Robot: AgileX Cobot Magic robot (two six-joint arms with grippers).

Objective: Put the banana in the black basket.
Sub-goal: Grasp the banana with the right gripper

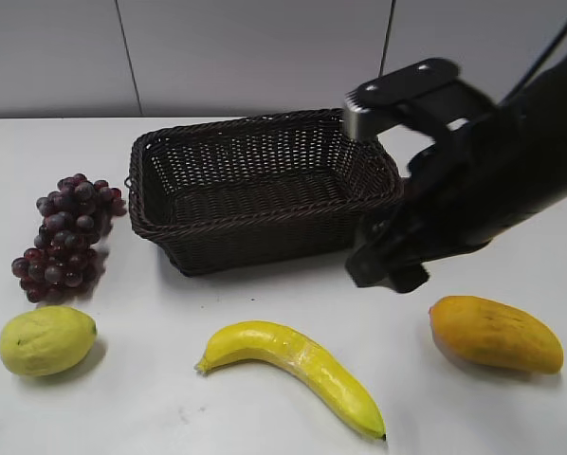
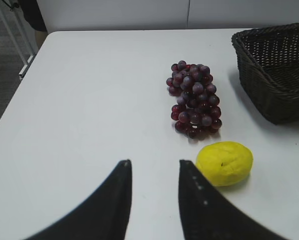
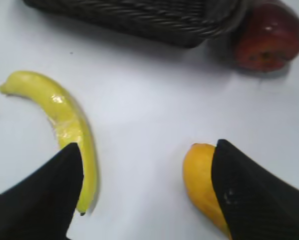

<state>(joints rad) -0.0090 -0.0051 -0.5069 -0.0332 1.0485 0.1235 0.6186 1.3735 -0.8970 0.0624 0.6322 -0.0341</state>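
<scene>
Nearest the exterior camera, the banana lies on the white table, well in front of the black basket, which holds nothing that shows. Largest after the basket, the right arm hangs over the table's right side beside the basket, its right gripper spread wide above the gap between banana and mango, grasping nothing, with a red apple beyond the basket corner. Smaller, the grapes and lemon lie at left, where the left gripper hovers parted and empty.
</scene>
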